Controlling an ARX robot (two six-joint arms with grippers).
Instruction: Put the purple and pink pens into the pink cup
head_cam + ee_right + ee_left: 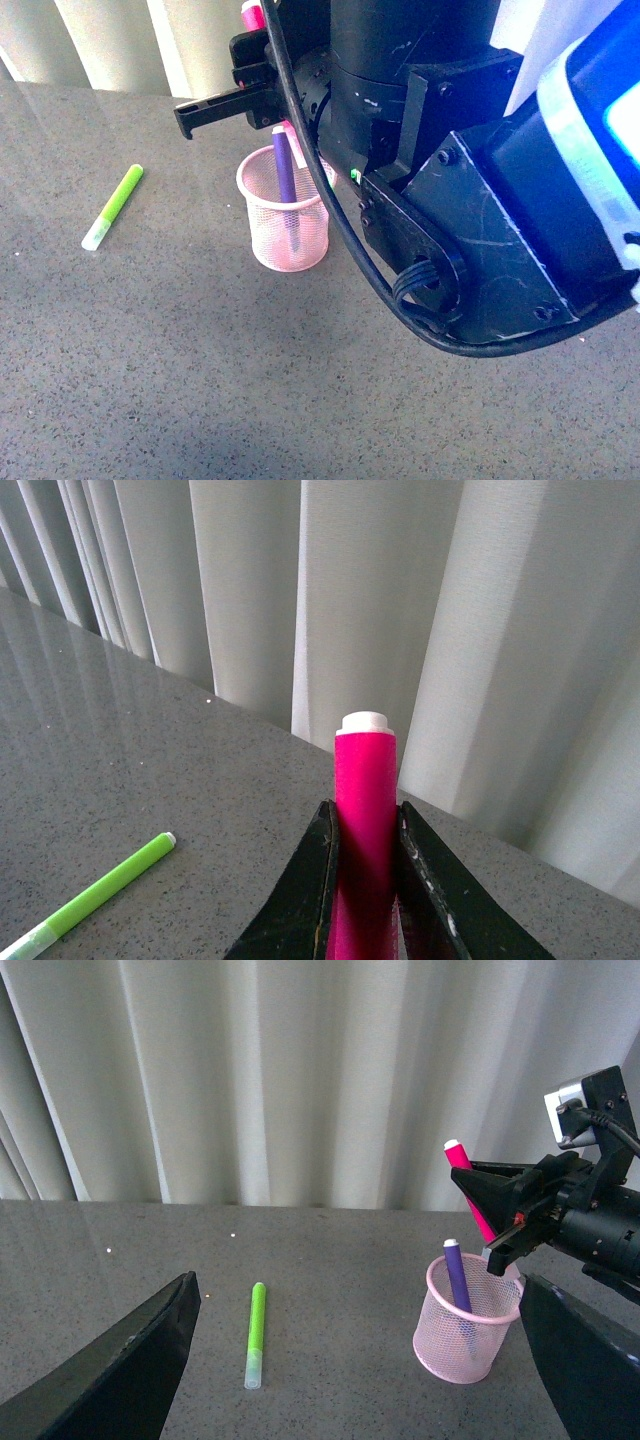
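Observation:
The pink cup (262, 232) stands upright on the grey table, with the purple pen (284, 165) standing in it, leaning, top end above the rim. My right gripper (365, 825) is shut on the pink pen (364, 770) and holds it tilted just above the cup's far rim. In the left wrist view the pink pen (458, 1160) sticks up out of the right gripper (485, 1195), above the cup (440, 1345) and purple pen (456, 1278). My left gripper (357, 1285) is open and empty, high over the table, facing the cup from a distance.
A lime green marker (113, 207) lies flat on the table left of the cup; it also shows in the left wrist view (256, 1335) and the right wrist view (100, 890). Pale curtains (300, 1080) hang behind the table's far edge. The right arm (470, 200) fills the right of the front view.

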